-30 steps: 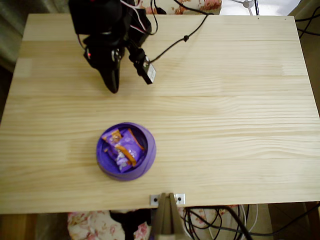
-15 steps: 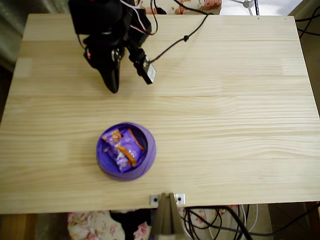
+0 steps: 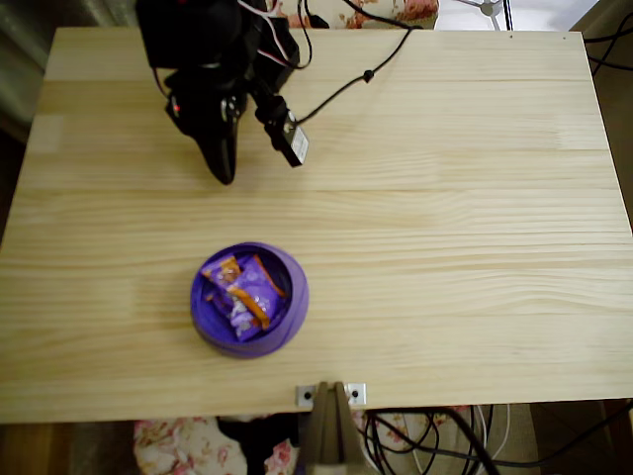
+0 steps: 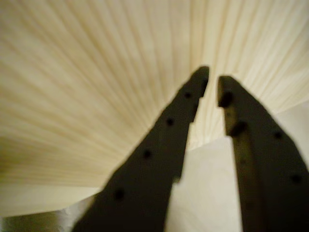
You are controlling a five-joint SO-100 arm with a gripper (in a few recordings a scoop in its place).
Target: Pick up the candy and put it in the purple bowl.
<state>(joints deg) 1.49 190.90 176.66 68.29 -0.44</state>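
Note:
The purple bowl (image 3: 296, 297) sits on the wooden table, near its front edge and left of centre. Inside it lie a few candies in purple and orange wrappers. The candy (image 3: 260, 285), mostly purple with an orange edge, rests among them in the middle of the bowl. My gripper (image 3: 224, 172) hangs at the back left of the table, well behind the bowl and pointing down at bare wood. In the wrist view the gripper (image 4: 213, 82) is shut, with only a thin slit between the dark fingers (image 4: 164, 145) and nothing held.
A black cable (image 3: 351, 84) runs from the arm across the back of the table. A small metal bracket (image 3: 330, 394) is fixed at the front edge. The table's right half is bare wood (image 3: 475, 218).

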